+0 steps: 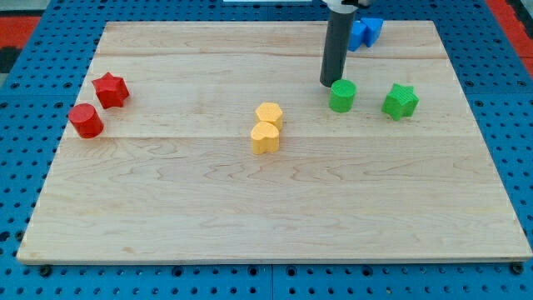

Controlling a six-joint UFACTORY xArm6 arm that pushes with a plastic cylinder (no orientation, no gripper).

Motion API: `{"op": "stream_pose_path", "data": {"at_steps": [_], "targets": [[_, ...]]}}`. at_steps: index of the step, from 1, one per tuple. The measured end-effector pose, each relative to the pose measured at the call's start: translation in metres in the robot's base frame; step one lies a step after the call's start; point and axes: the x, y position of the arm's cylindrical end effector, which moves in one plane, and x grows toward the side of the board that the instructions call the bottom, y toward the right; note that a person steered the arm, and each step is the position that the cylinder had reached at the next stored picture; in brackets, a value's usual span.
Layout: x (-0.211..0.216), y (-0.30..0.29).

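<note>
My tip [330, 83] rests on the wooden board [266, 208] near the view's top right. It stands just up and left of the green cylinder [342, 96], touching it or nearly so. A green star [400, 101] lies further to the right. Behind the rod, two blue blocks [365, 32] sit at the board's top edge, partly hidden by it. Near the middle, a yellow hexagon [269, 114] touches a yellow heart [265, 137] below it.
A red star [110, 89] and a red cylinder [85, 121] sit close together at the view's left. A blue pegboard [25, 167] surrounds the board on all sides.
</note>
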Motion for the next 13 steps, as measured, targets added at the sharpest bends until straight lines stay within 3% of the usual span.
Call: {"op": "stream_pose_path", "data": {"at_steps": [2,3,4,5,8,9,10,11,12,13], "targets": [[0.021,0.036],[0.027,-0.013],[0.063,0.007],[0.063,0.055],[0.08,0.049],[0.104,0.008],[0.18,-0.055],[0.198,-0.173],[0.146,-0.285],[0.09,-0.319]]}}
